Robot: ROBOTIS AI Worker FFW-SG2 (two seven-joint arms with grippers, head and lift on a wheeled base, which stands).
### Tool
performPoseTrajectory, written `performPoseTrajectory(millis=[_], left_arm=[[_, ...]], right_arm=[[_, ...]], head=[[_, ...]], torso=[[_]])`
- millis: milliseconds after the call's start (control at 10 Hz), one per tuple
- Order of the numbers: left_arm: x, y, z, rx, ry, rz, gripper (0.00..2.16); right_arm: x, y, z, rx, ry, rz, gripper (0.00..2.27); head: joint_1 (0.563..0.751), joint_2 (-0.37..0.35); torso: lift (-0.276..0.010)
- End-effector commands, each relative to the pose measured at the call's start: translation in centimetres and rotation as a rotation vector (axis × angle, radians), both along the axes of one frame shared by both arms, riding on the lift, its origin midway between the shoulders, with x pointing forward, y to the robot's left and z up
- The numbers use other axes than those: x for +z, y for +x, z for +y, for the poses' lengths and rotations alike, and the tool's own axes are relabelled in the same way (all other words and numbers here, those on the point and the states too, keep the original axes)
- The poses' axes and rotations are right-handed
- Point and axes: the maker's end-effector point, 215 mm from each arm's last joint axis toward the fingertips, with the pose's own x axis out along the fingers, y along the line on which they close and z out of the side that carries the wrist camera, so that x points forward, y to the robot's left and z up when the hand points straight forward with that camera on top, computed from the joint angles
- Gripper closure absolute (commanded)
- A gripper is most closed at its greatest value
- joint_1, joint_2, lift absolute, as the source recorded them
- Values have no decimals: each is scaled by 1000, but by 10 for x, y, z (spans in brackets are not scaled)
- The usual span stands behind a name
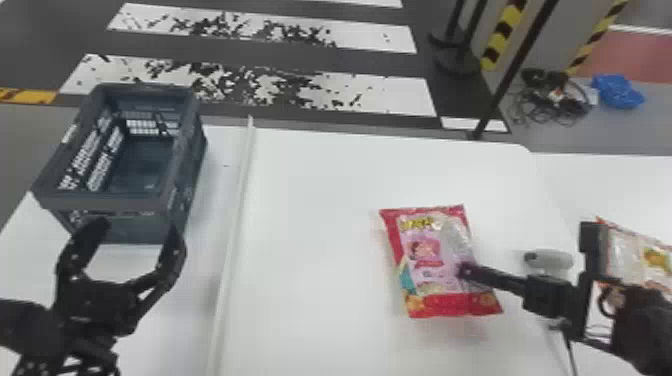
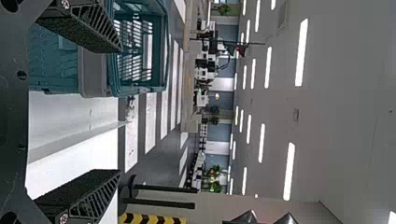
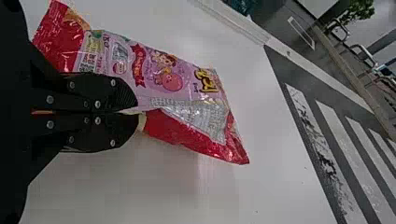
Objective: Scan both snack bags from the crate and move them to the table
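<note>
Right gripper [image 1: 467, 272]: 2 fingers pressed together, pinching 1 red-and-pink snack bag [image 1: 430, 260] by one long side. Most of the bag lies to the left of the fingertips, printed face up. Can't tell if it touches the table [image 1: 310, 225].

Left gripper [image 1: 139, 227]: 2 fingers spread, nothing between them, at the near end of the crate.

Next out, right side: 1 grey rounded object [image 1: 547, 259], just behind the right fingertips, partly hidden by the gripper. Further right of those fingers, 1 more snack bag [image 1: 637, 250], orange-edged and part clear, cut off by the head view's edge. Bag count: 2, both outside the crate.

Left side: 1 dark crate [image 1: 115, 202], upright, just beyond the left fingertips. 1 raised strip [image 1: 232, 220] runs along the white table between the two grippers.

Farthest out, past the table and ahead of the right gripper: 2 yellow-black striped posts, 1 cable heap [image 1: 555, 97], 1 blue bundle [image 1: 618, 91].
</note>
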Motion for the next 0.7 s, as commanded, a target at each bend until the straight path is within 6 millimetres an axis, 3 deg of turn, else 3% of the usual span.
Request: performPoseTrajectory(millis=[0,200,400,600], left_arm=[[-1,0,0,-1,1,3,73],[-1,-1,-1,-3,2,2,73],[-9,-1,0,-2,5,16,73],[-19,1,2,-4,17,31,73]], right_arm=[[28,4,-6,-38,46,-44,2240],[64,25,-45,-183,38,-156,2240],[91,55,-106,-386,-44,-276,2240],[104,79,-170,-592,-117,-365,2240]], head=[[695,-109],[695,-125],[695,-177],[695,-255]], torso=[[-87],[-87],[-87],[-87]])
